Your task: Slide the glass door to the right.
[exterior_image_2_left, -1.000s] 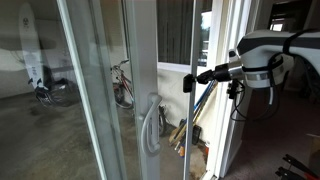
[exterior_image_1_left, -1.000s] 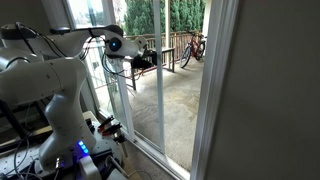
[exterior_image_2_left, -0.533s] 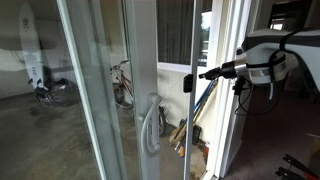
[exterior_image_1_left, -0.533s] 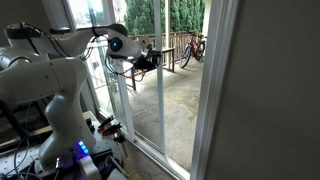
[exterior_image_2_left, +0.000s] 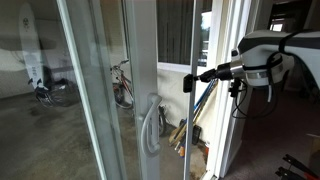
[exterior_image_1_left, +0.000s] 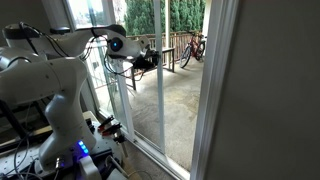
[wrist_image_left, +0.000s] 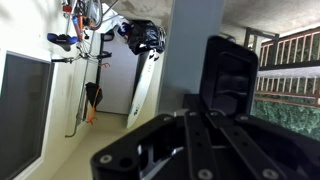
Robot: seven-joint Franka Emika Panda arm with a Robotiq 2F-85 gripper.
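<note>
Black pincer [exterior_image_2_left: 188,83], clamped shut on nothing, sits at the slim white edge of the clear glass door [exterior_image_2_left: 160,50]. A curved white handle [exterior_image_2_left: 150,125] below it shows only in an exterior view.

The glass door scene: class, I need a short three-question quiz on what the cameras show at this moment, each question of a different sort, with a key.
1. True or false: the gripper stands wide open beside the glass door.
2. Multiple choice: what is parked outdoors, seen in both exterior views? A) a bicycle B) a wheelbarrow C) a car
3. Short answer: which white fitting on the glass door sits lower than the gripper in an exterior view?

Key
1. False: it is shut.
2. A
3. The handle.
</note>
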